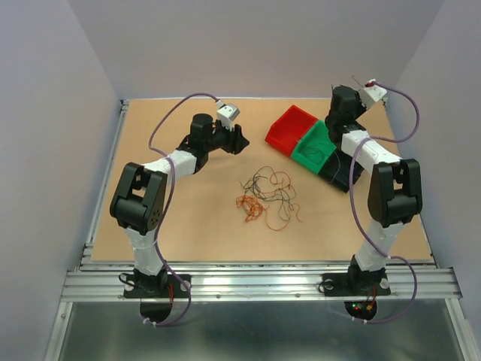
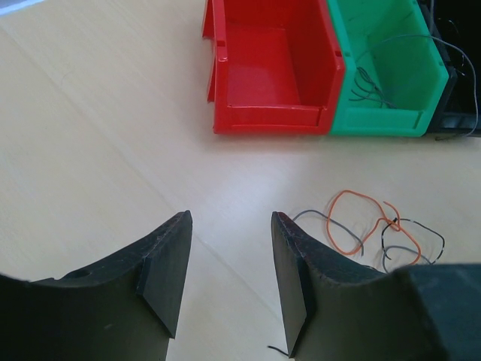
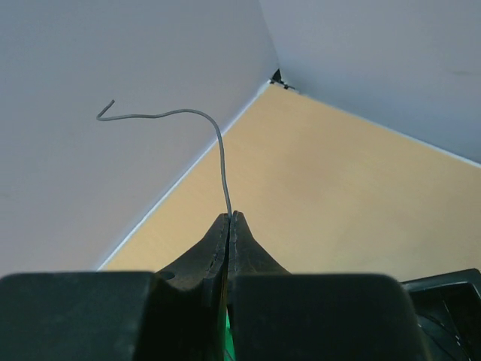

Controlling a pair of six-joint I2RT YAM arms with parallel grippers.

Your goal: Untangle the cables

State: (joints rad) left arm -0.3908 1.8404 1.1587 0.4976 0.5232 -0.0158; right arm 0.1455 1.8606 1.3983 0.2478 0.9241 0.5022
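Light tan wooden table [image 1: 188, 218] fills the centre of the top view. Three open bins sit upper right in a slanting row, touching side to side: red bin [image 1: 285, 128] leftmost, green bin [image 1: 307, 140] in the middle, black bin [image 1: 336, 174] lowest and rightmost, partly hidden. Pale grey walls [image 1: 45, 113] enclose three sides. Aluminium rail [image 1: 255, 284] runs along the table's bottom edge.

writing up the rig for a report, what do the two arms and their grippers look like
The left arm and right arm are alike: black joint housings, white links, and a thin purple cable looping outside each. A small white camera block sits at each wrist. The left gripper and right gripper have two black wedge-shaped fingers.
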